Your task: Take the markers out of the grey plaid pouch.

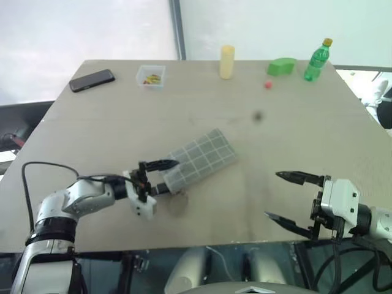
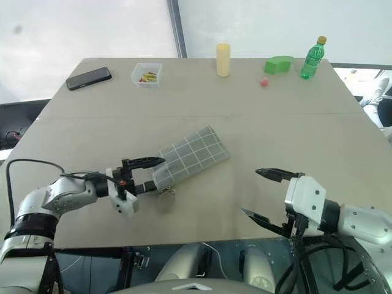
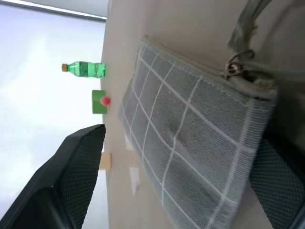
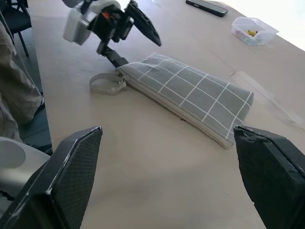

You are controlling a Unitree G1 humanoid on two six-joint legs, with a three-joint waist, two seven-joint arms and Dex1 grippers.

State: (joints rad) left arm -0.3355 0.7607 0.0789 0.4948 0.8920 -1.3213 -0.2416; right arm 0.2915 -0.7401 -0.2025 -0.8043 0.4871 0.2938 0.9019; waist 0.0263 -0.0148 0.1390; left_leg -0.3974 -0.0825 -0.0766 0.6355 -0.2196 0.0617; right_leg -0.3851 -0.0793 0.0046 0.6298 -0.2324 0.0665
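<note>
A broad tan table fills the room's middle ground, its matte top lit evenly by soft daylight. Behind its far edge, toward 12 o'clock, pale translucent panels glow white, divided by a slim grey upright post that meets the table's far edge. At about 9 o'clock, just off the table's side, the dark seat of a chair stands against the bright backdrop. At 3 o'clock, past the table's far corner, a patch of sunlit floor shows, with another dark piece of furniture partly in sight there. A faint seam crosses the tabletop from side to side.
</note>
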